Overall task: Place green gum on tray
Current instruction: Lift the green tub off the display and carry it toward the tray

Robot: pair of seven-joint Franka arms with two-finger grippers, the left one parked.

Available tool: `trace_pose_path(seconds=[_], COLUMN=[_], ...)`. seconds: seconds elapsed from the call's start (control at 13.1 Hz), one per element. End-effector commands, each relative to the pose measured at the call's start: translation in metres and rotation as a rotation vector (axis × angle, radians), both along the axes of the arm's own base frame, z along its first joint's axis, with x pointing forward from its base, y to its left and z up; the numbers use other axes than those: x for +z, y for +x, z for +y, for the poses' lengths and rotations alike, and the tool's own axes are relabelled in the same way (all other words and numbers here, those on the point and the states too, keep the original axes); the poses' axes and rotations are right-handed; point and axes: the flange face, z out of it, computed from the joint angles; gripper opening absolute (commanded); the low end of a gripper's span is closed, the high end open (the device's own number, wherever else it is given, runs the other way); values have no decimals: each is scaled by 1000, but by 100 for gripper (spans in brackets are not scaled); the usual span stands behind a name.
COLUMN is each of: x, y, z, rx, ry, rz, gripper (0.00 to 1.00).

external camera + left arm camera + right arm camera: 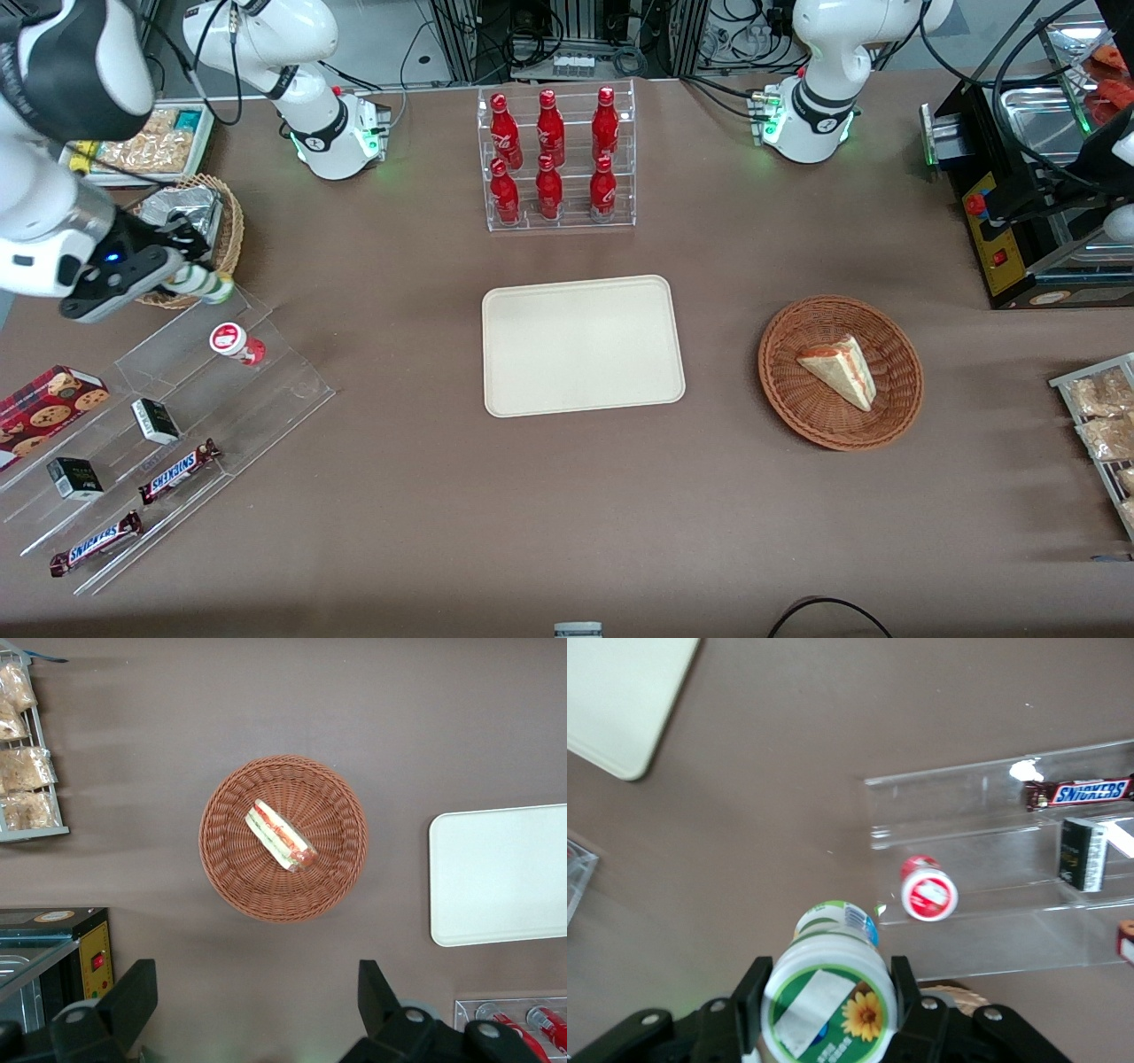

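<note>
Claw clamped on the small white green-banded gum bottle, raised over the clear acrylic stepped shelf at the working arm's end of the brown desk. White-lidded red bottle just beside, at 5 o'clock from the claw. Cream rectangular tray well apart, at 3 o'clock, bare desk between.
</note>
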Motion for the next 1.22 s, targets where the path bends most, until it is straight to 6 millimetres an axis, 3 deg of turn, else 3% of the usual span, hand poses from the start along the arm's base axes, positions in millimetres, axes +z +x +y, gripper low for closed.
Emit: trace_pose_path(seconds=[0.0,0.23,0.53,0.76,1.14], x=[11,9,-5,-27,-79], y=[-5,-12,-10,0,-19], z=[51,103,194,245,350], rx=[-78,-144,-259,-342,-427], ry=[-16,-35,-56,-22,-50], rz=[17,17,17,41,22], gripper=[0,0,0,0,0])
